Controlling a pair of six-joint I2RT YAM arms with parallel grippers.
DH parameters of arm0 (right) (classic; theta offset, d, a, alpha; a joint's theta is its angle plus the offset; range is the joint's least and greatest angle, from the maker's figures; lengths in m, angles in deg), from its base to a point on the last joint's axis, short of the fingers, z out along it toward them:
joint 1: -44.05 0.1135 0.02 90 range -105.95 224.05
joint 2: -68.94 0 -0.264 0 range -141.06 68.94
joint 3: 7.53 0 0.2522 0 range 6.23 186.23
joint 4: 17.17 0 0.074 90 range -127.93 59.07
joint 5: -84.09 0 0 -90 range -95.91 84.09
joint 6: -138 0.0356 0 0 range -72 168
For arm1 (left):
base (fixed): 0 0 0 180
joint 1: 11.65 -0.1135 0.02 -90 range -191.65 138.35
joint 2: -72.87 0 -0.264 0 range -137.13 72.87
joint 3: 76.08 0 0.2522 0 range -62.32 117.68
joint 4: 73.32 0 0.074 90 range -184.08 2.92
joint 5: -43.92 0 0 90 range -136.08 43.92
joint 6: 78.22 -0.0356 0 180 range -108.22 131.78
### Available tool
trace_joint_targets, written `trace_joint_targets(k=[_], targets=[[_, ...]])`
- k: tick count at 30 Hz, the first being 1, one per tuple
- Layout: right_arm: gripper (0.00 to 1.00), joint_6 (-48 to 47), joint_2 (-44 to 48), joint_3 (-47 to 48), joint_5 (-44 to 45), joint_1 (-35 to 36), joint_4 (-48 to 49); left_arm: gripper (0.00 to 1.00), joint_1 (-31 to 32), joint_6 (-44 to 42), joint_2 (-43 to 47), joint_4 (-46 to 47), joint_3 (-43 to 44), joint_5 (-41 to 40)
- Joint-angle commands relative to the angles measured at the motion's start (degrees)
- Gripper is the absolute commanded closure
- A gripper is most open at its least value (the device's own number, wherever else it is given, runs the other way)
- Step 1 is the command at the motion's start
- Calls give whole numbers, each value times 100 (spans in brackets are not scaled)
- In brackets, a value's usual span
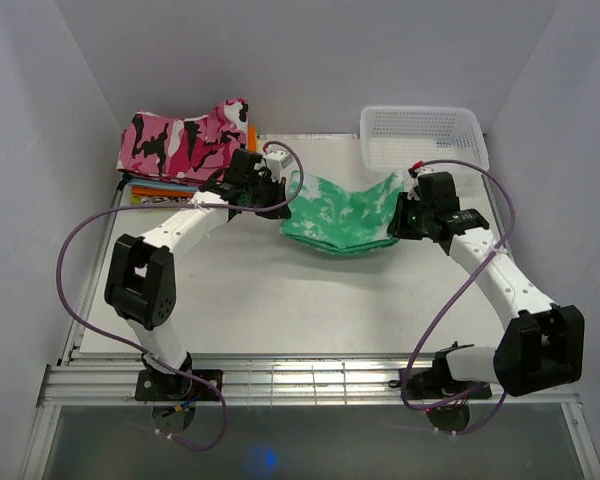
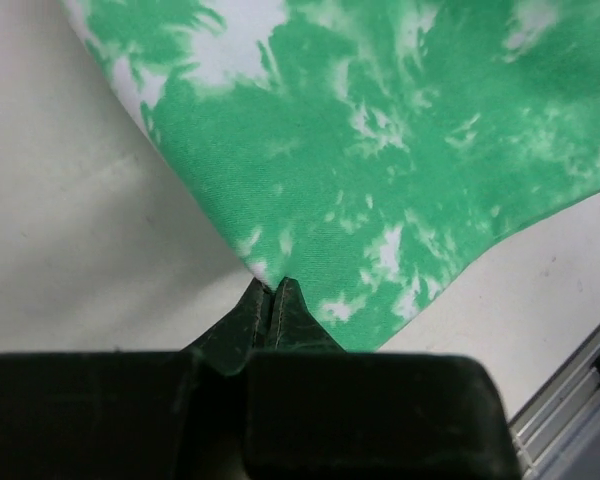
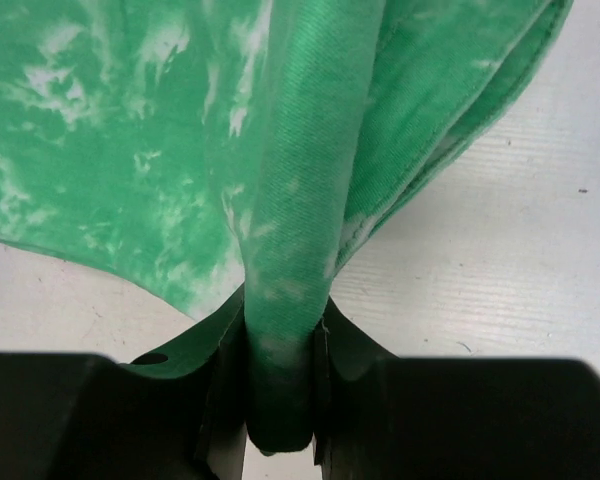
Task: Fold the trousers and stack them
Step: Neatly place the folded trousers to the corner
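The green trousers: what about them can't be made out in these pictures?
Top view: the trousers sag bunched between both grippers; waistband, leg ends and layer count are lost in folds.
Left wrist view: the left gripper pinches one corner; the frame edges cut off the rest.
Right wrist view: the right gripper clamps a thick roll; its inner layers are wrapped out of sight.
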Motion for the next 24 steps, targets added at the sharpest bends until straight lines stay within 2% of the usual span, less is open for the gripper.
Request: trace_joint_targets(k=[1,6,12,18,21,24], targets=[[92,-219,370,536,492,197,591,100,-14,-875,859,379,547,-153],[92,-350,362,774,685,426,793,100,-41,-1095,938,343,1039,-206],[92,-676,98,1502,896,716,1442,100,-207,-1183,1062,643,1504,-760],[92,-860,-674,2258,870,1032,2014,100,-866,-1323,904,731,2146,-1102],[92,-861,-1202,2838,826,1217,2234,100,-1375,-1227,729,599,2647,-1156],[92,-852,-1746,3427,852,1489,2489,100,-1833,-1209,736,712,2798,-1191]])
